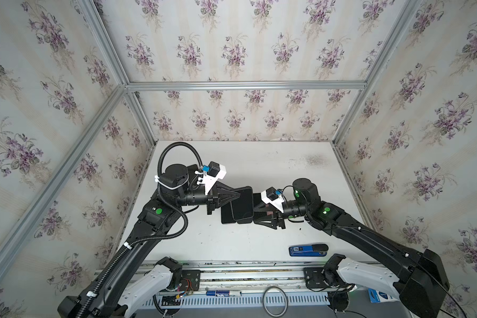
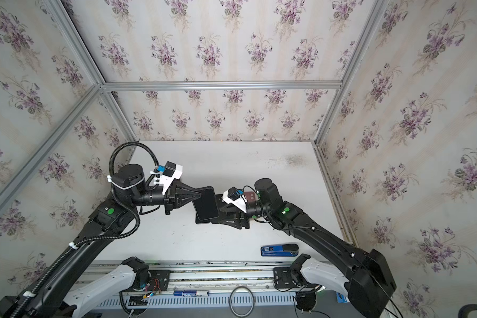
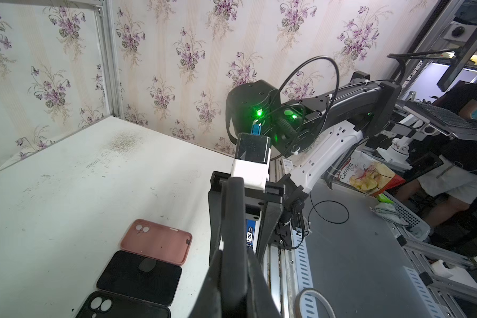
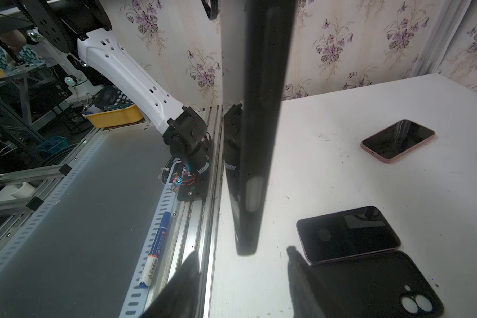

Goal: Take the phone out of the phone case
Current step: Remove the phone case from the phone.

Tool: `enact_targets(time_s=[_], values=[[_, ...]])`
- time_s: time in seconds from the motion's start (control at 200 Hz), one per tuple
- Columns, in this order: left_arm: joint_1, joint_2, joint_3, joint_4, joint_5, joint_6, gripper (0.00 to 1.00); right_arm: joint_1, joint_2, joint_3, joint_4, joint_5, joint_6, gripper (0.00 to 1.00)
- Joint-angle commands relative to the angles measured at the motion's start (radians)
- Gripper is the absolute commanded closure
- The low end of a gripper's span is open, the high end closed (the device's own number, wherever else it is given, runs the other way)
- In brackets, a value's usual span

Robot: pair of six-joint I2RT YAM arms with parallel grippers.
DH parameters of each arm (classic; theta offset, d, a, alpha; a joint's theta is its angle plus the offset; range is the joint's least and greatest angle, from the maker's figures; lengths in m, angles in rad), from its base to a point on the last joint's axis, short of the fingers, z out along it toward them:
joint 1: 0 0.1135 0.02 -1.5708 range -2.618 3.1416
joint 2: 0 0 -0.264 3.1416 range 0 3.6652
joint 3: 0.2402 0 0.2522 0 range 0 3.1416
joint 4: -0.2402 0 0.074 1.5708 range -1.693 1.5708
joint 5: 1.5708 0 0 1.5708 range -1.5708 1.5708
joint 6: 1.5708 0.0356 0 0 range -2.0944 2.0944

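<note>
The phone in its black phone case hangs above the table, screen up in both top views. My left gripper is shut on its left edge; in the left wrist view the phone runs edge-on out from between the fingers. My right gripper stands at the phone's right side with its jaws apart. In the right wrist view the cased edge ends just ahead of the open right gripper, touching neither fingertip.
On the white table below lie a pink case, a bare black phone and an empty black case. A blue and black stapler-like thing lies near the front edge. A marker and a tape ring rest on the front rail.
</note>
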Motion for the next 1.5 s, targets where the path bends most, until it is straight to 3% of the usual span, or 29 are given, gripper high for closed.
enact_targets(time_s=[0.0,0.685,1.034,1.494], values=[[0.002,-0.002,-0.003,0.057,0.019,0.012,1.00,0.000,0.013,0.006,0.047,-0.039,0.015,0.51],[0.003,-0.001,-0.008,0.072,0.023,0.000,1.00,0.001,0.068,-0.003,0.136,-0.086,0.063,0.71],[0.002,0.004,-0.007,0.081,0.021,-0.011,1.00,0.002,0.068,-0.015,0.142,-0.101,0.034,0.91],[0.003,0.013,-0.012,0.104,0.009,-0.050,1.00,0.003,0.069,-0.021,0.125,-0.122,-0.031,1.00]])
